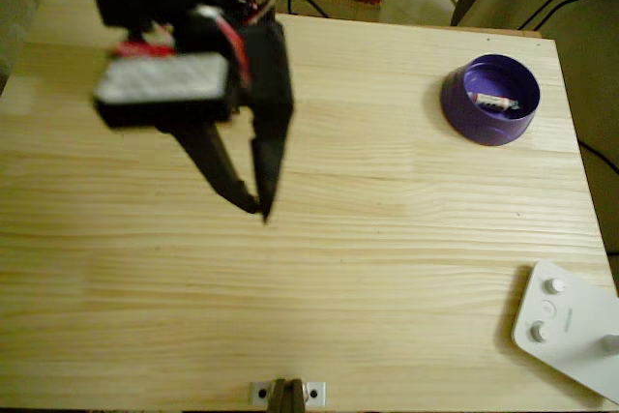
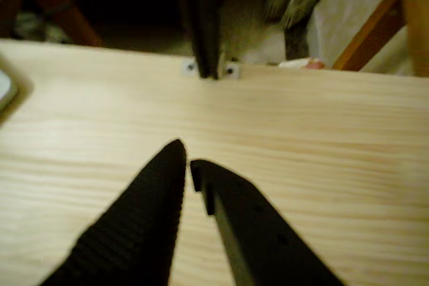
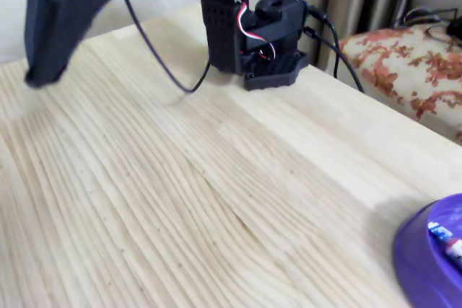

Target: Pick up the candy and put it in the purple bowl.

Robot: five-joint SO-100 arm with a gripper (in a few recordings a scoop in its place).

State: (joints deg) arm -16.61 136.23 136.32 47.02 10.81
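Gripper point(image 1: 259, 208) hangs over the left half of the wooden table point(image 1: 387, 239) in the overhead view, its two black fingers drawn together to a point with nothing between them; the wrist view agrees, showing the fingertips point(image 2: 175, 159) all but touching above bare planks, so the tool is pressed together and empty. Moving right across the overhead view, the boards run bare until the purple bowl point(image 1: 488, 123) near the far right corner, well apart from the arm. Inside it lies the candy point(image 1: 494, 102), a slim pale sweet with a reddish end resting on the lighter purple floor, and the fixed view shows the same sweet point(image 3: 449, 242) just inside the bowl's rim point(image 3: 419, 250) at the lower right. At the lower right edge of the overhead view sits a white device with round buttons point(image 1: 566, 326). Judging from this, the candy is already delivered and the task looks done, with only the arm's retreat possibly left
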